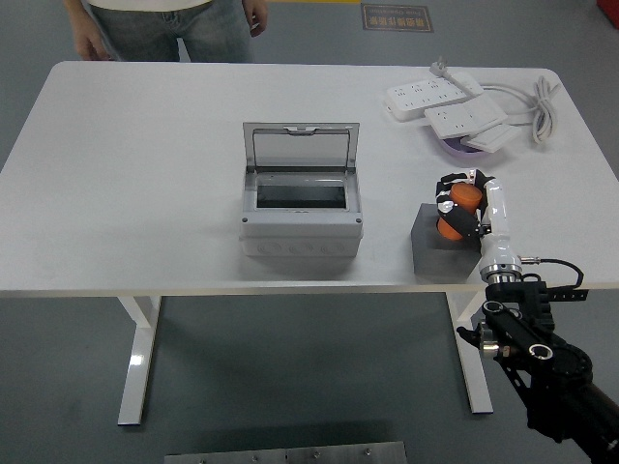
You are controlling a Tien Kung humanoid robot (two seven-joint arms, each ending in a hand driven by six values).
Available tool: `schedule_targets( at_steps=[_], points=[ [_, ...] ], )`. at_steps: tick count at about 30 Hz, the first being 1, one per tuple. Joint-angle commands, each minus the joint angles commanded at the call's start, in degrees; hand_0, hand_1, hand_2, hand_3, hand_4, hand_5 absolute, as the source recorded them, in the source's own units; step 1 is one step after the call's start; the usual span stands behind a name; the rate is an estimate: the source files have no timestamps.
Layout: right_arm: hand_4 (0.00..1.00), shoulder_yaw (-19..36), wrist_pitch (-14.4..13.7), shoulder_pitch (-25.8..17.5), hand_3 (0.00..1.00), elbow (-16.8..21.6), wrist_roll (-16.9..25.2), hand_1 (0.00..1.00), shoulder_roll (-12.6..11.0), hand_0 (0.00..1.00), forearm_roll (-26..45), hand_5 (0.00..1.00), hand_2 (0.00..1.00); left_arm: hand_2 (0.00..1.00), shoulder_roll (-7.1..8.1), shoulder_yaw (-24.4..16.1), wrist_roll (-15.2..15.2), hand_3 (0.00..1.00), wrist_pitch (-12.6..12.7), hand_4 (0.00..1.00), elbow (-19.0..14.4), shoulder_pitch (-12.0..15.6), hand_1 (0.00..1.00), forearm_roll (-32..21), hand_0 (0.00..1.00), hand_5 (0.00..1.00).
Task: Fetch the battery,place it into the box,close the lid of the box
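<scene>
Matt plastic, smooth table

The box looks matt grey plastic with a clear, glossy lid; the table is smooth, matt white.
</scene>
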Motion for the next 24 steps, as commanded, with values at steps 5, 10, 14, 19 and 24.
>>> schedule_targets(
  at_steps=[5, 10, 14, 19, 24],
  points=[
    [0.493, 0.0, 0.0, 0.2, 0.43, 0.4, -0.1, 0.331, -0.1, 0.257, 0.5, 0.002, 0.426, 0.565, -0.01, 0.0, -0.1, 0.558, 0.1, 0.647, 0.0, 0.0, 0.712, 0.0, 0.637, 0.044],
    [0.497, -0.1, 0.0, 0.2, 0.427, 0.5, -0.2, 0.325, -0.1, 0.249, 0.7, 0.002, 0.421, 0.566, -0.01, 0.0, -0.2, 0.558, 0.1, 0.646, 0.0, 0.0, 0.712, 0.1, 0.636, 0.044],
    [0.497, 0.1, 0.0, 0.3, 0.427, 0.9, -0.3, 0.325, -0.2, 0.249, 0.7, 0.002, 0.421, 0.566, -0.01, -0.1, -0.2, 0.558, 0.2, 0.646, 0.0, -0.1, 0.712, 0.3, 0.636, 0.044],
    [0.499, 0.2, 0.4, 0.9, 0.428, 2.5, -1.2, 0.326, -0.7, 0.247, -0.6, 0.002, 0.421, 0.566, 0.04, -0.1, -0.3, 0.558, 0.3, 0.645, 0.0, -0.1, 0.712, 0.2, 0.636, 0.046],
    [0.495, -0.1, 0.6, 1.8, 0.428, 5.0, -2.7, 0.329, -1.8, 0.248, -2.4, 0.002, 0.424, 0.567, 0.06, 0.0, -0.4, 0.559, 0.3, 0.645, 0.1, -0.1, 0.712, 0.1, 0.637, 0.046]
  ],
)
